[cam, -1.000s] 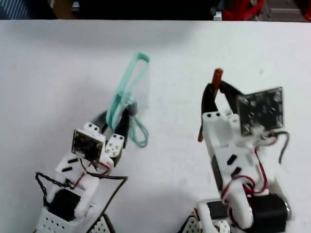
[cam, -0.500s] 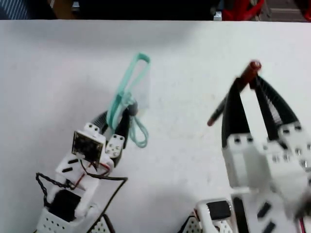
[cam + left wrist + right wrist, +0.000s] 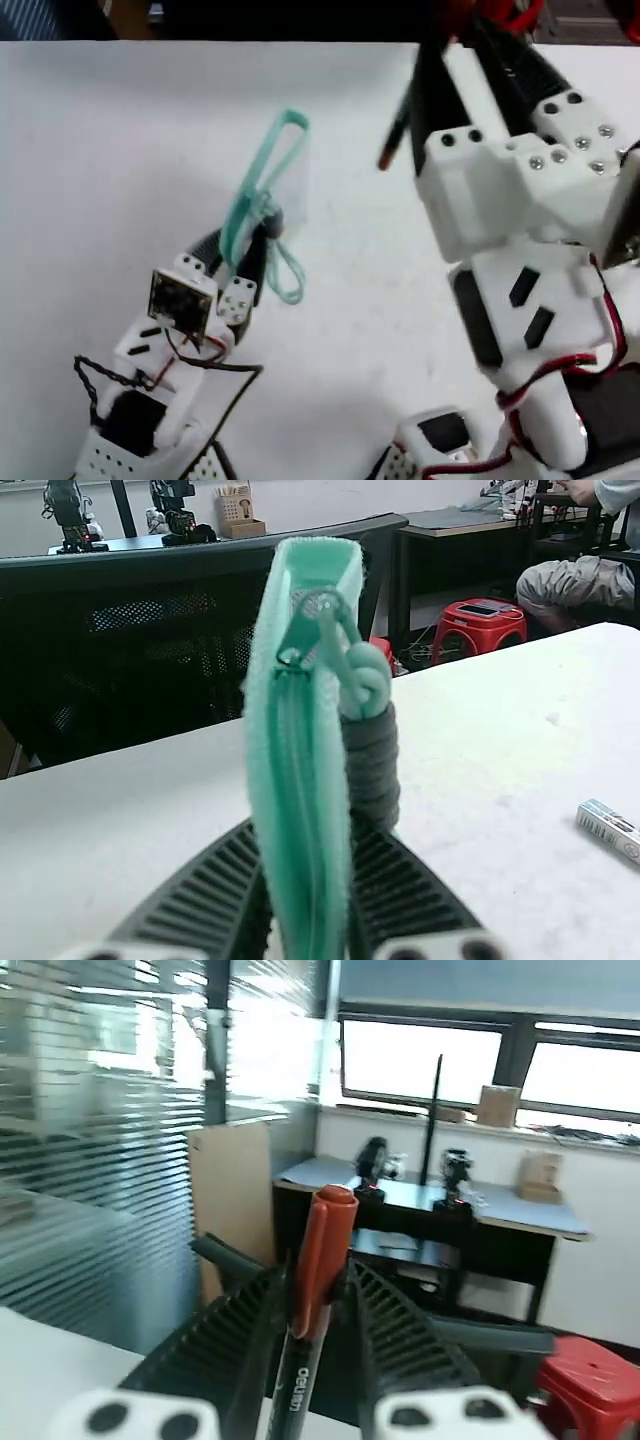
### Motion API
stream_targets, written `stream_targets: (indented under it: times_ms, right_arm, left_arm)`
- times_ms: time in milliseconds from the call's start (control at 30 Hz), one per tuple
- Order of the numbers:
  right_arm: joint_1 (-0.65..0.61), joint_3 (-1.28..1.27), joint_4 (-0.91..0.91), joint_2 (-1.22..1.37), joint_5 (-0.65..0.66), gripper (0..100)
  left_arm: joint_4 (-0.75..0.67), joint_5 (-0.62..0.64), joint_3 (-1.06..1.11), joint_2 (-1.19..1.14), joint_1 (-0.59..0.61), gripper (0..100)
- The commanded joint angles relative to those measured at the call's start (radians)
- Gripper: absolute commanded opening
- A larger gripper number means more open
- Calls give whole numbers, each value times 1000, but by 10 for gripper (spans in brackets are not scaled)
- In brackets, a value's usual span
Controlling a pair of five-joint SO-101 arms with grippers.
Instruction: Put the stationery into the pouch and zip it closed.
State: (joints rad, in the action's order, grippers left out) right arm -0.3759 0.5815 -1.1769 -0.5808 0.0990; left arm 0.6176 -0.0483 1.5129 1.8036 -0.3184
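Note:
The teal-edged see-through pouch (image 3: 262, 200) is held up above the white table, running from its far loop down to my left gripper (image 3: 243, 262). That gripper is shut on the pouch's near end. In the left wrist view the pouch's zip (image 3: 298, 780) stands up between the fingers, with the zip pull (image 3: 322, 610) at its far end. My right gripper (image 3: 465, 45) hangs high above the table's far right and is shut on a red-capped marker pen (image 3: 396, 128). In the right wrist view the pen (image 3: 318, 1260) sits upright between the ribbed black fingers (image 3: 400, 1330).
A small white and blue box (image 3: 610, 829) lies on the table off to the pouch's side. The table's far edge (image 3: 200, 42) runs along the top of the high view. The right arm's white body (image 3: 520, 260) covers the right part of the table.
The right arm has lifted the pen off the table and swung it up and toward the far edge, growing large in the high view. The left arm and pouch have not moved.

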Motion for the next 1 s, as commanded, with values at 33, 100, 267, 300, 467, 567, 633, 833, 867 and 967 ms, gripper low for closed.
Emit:
stream_targets:
  times_ms: [33, 100, 267, 300, 467, 567, 633, 833, 867, 967]
  right_arm:
    - [-162, -18, 8, 25, 0, 18]
    - [-223, -57, 15, 25, 0, 18]
    - [-305, -114, 38, 27, 6, 18]
    - [-312, -120, 53, 27, 29, 18]
    - [-361, -193, 159, 27, 187, 18]
    - [-371, -255, 217, 27, 221, 18]
    - [-371, -295, 249, 25, 224, 18]
    - [-363, -416, 375, 27, 226, 18]
    - [-344, -436, 426, 27, 226, 18]
    - [-288, -500, 570, 27, 226, 18]
  left_arm:
    - [-23, -9, -6, -13, -12, 59]
    - [-23, -9, -6, -13, -12, 59]
    - [-23, -9, -6, -13, -12, 59]
    - [-23, -9, -6, -13, -12, 59]
    - [-23, -9, -8, -13, -12, 59]
    - [-23, -9, -8, -13, -12, 59]
    - [-23, -11, -8, -13, -12, 59]
    - [-23, -11, -8, -13, -10, 59]
    - [-23, -11, -8, -13, -10, 59]
    - [-23, -11, -8, -13, -8, 59]
